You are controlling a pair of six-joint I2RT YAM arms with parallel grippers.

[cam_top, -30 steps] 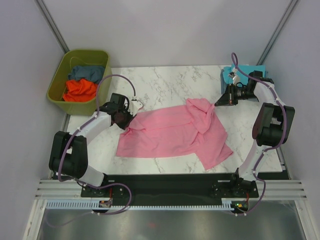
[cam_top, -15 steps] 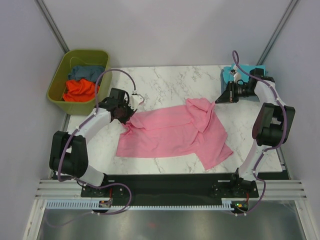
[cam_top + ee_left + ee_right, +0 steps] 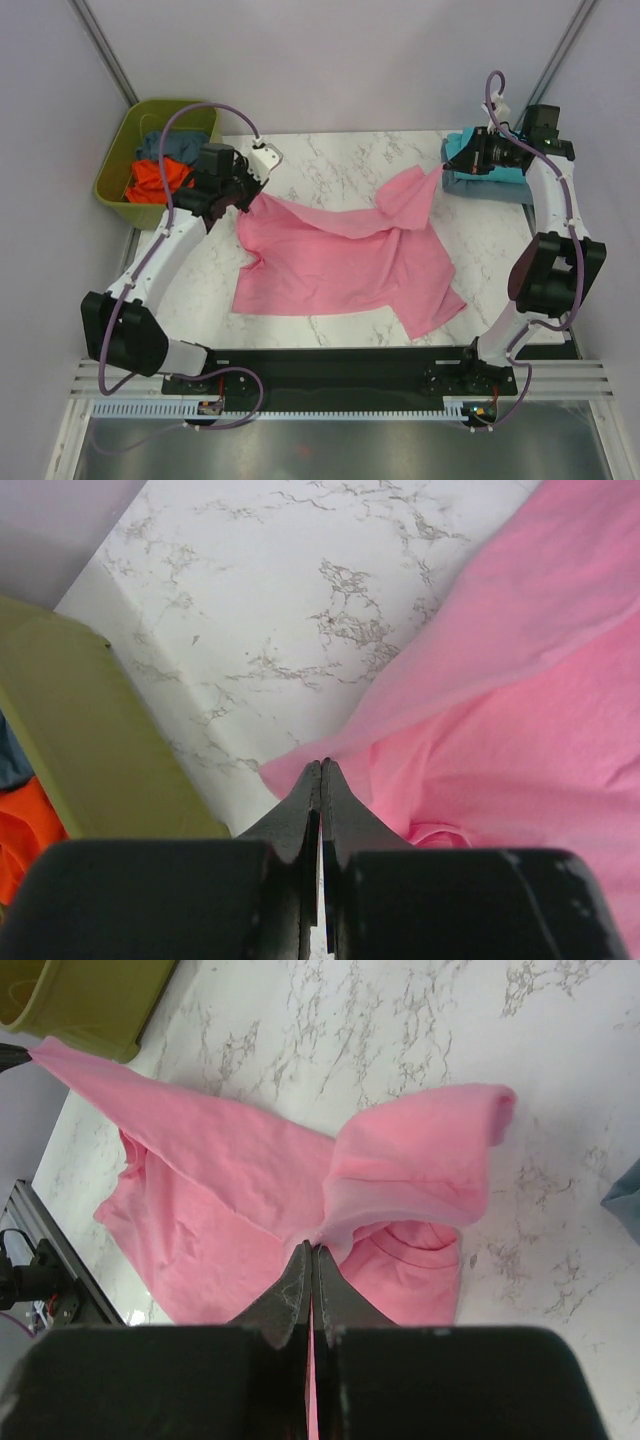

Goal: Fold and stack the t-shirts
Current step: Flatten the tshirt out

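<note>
The light pink t-shirt [image 3: 345,262] lies on the marble table with its far edge lifted and sagging between my two grippers. My left gripper [image 3: 256,192] is shut on the shirt's far left corner [image 3: 300,765]. My right gripper [image 3: 447,168] is shut on the far right part of the shirt [image 3: 400,1175], which folds over near the jaws. A folded turquoise t-shirt [image 3: 478,168] lies at the far right, partly hidden by my right arm. An orange t-shirt [image 3: 158,178] and a slate blue one [image 3: 165,145] lie in the tub.
The olive-green plastic tub [image 3: 113,170] stands on the table's far left corner; it also shows in the left wrist view [image 3: 90,740]. Grey walls close the back and sides. The table's near edge meets the black base rail [image 3: 340,360].
Both grippers have risen and moved apart toward the back, lifting the pink shirt's far edge off the table, though it still sags between them. The near half stays flat.
</note>
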